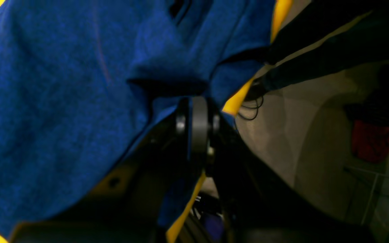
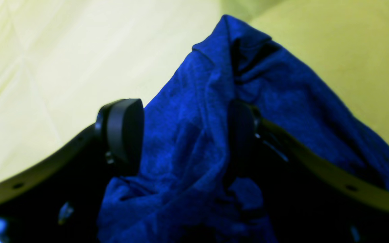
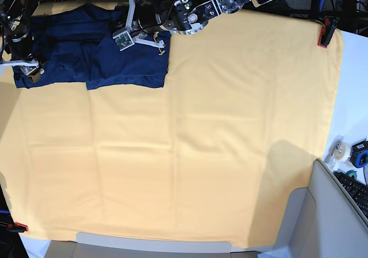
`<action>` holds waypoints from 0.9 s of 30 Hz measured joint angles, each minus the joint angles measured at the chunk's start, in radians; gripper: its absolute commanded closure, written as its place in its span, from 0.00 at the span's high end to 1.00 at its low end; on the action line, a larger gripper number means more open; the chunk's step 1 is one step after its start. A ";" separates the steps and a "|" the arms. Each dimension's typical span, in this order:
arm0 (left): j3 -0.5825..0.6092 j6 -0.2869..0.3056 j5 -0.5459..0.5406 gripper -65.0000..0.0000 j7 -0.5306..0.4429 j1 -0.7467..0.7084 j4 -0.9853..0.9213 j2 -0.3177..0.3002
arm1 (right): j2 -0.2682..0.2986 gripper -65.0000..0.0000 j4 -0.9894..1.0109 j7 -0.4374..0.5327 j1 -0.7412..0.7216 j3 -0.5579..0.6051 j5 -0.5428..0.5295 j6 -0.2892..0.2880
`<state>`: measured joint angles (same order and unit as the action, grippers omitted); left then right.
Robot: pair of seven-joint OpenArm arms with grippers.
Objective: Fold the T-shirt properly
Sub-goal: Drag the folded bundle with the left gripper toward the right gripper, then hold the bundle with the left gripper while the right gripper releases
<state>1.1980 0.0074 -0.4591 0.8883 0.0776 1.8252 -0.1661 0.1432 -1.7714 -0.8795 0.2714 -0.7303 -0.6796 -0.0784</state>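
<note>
The shirt lies bunched at the tabletop's far corner, so the fold looks mid-way. The left gripper is shut but empty above the shirt; the right gripper stands wide with cloth between its jaws, unpinched. Next move, I judge: open left. Yellow cloth covers the tabletop; beyond the left gripper, a dim floor.

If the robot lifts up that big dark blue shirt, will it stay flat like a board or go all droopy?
Probably droopy. The dark navy blue knit T-shirt already bunches into soft folds between the right gripper's open jaws. It likely drapes wherever it is pinched; the shut left gripper has fabric lying below it. It would probably wrinkle rather than slide neatly across the pale yellow cloth.
</note>
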 measured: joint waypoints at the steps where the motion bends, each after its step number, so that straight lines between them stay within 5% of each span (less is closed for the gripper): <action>1: 0.017 0.000 0.000 0.01 0.000 0.010 -0.004 0.001 | 0.000 0.59 0.000 0.000 0.000 0.000 0.000 0.000; 6: 0.071 0.006 -0.008 0.00 0.002 0.080 0.004 0.005 | 0.000 0.59 0.000 0.000 0.000 0.000 0.000 0.000; 15: -0.088 -0.003 0.004 0.00 0.007 0.080 0.047 -0.039 | 0.002 0.59 0.000 0.000 0.000 0.000 0.000 -0.001; 21: -0.037 -0.003 0.153 0.01 0.012 0.052 -0.047 0.012 | 0.002 0.59 0.000 0.000 -0.001 0.000 0.000 0.000; 27: 0.013 0.006 0.169 0.01 0.012 0.031 -0.053 0.028 | 0.002 0.59 0.000 0.000 -0.001 0.000 0.000 0.000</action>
<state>1.2110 0.0139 -0.2901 0.9005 0.1089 1.7721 -0.1383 0.1455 -1.7714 -0.8791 0.2703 -0.7303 -0.6796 -0.0780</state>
